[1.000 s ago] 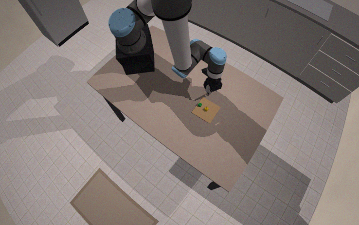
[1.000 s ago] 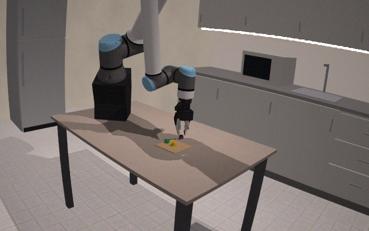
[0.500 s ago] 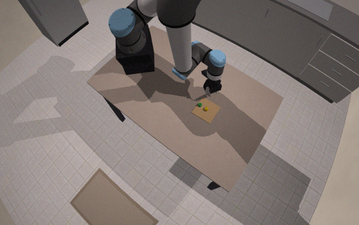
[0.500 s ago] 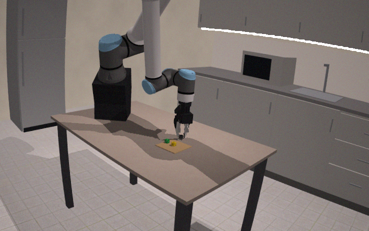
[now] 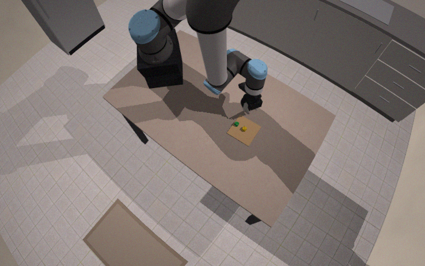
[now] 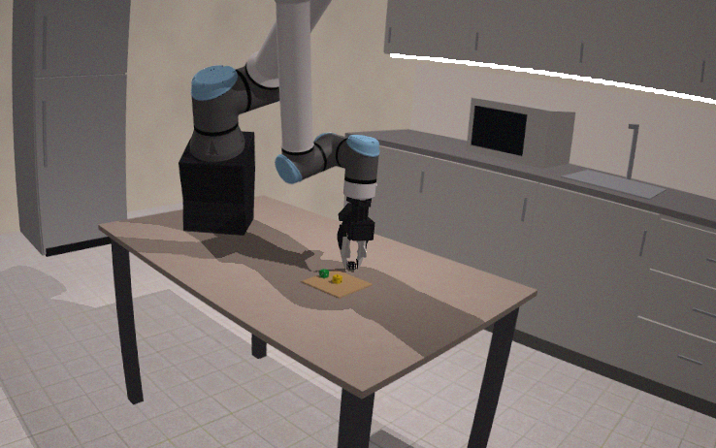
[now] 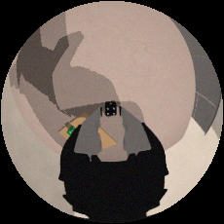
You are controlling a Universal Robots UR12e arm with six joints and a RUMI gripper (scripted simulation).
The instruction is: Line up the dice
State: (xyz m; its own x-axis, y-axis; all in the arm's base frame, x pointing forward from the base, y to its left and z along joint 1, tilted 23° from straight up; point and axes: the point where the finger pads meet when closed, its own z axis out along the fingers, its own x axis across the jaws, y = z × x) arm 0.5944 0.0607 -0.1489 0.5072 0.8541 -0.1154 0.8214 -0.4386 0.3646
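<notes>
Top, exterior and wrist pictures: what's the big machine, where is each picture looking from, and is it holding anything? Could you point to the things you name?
The machine is a robot arm (image 5: pixel 216 56) (image 6: pixel 294 79). The top picture looks down from above, the exterior one looks from off to the side, and the round one looks out from its wrist, past its gripper (image 5: pixel 247 111) (image 6: pixel 352 264) (image 7: pixel 110 107). On the table (image 5: pixel 194 150) (image 6: pixel 296 316) (image 7: pixel 131 49) lies a thin, square mat (image 5: pixel 247 137) (image 6: pixel 341 289) (image 7: pixel 108 139). A green die (image 5: pixel 236 124) (image 6: pixel 323 272) (image 7: pixel 71 130) and a yellow die (image 5: pixel 244 128) (image 6: pixel 337 278) sit on it. A black die with white dots (image 6: pixel 351 266) (image 7: pixel 110 108) is off the mat, between the gripper's fingers. They look slightly apart from it, so it probably isn't held.
</notes>
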